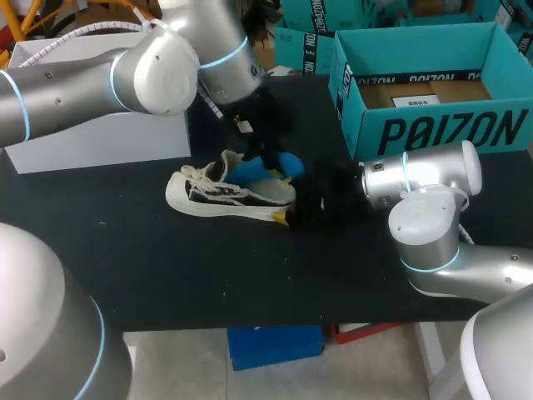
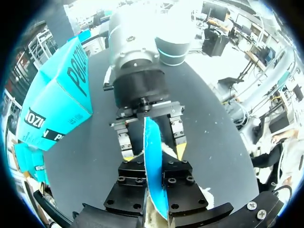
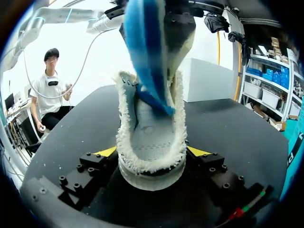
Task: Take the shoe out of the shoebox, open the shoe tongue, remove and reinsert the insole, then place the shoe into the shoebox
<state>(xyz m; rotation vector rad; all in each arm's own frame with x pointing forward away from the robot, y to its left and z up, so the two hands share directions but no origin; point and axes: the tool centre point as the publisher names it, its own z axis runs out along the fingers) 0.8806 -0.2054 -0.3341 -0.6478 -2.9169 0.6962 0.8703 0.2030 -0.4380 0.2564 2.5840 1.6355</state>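
Shoe [image 1: 218, 198] is sitting out of the box, near the middle of the table [image 1: 208, 267], toe pointing toward the left edge. Insole [image 1: 254, 171] is standing up out of the opening, lower end just inside the shoe.

Left gripper [image 2: 154, 175] is clamping the insole flat between both fingers. Right gripper [image 3: 152, 154] is gripping the heel, one yellow tip on each side. The two grippers are working very close together.

Risks as I'm reading them:
- Insole is bending near its lower end. Pulling up off-axis may be bending it or catching it on the frayed collar.
- Pulling up is loading the heel grip. It's holding only the heel, so the shoe may be lifting or pivoting with the toe swinging.
- The left grip looks to be on a small patch, so the insole may be slipping or twisting.
- Grippers this near each other are risking finger contact.
- Laces [image 1: 196, 173] are hanging loose at the front and may be snagging later.

Shoebox [image 1: 450, 129] is open at the far right corner, well apart from the shoe.
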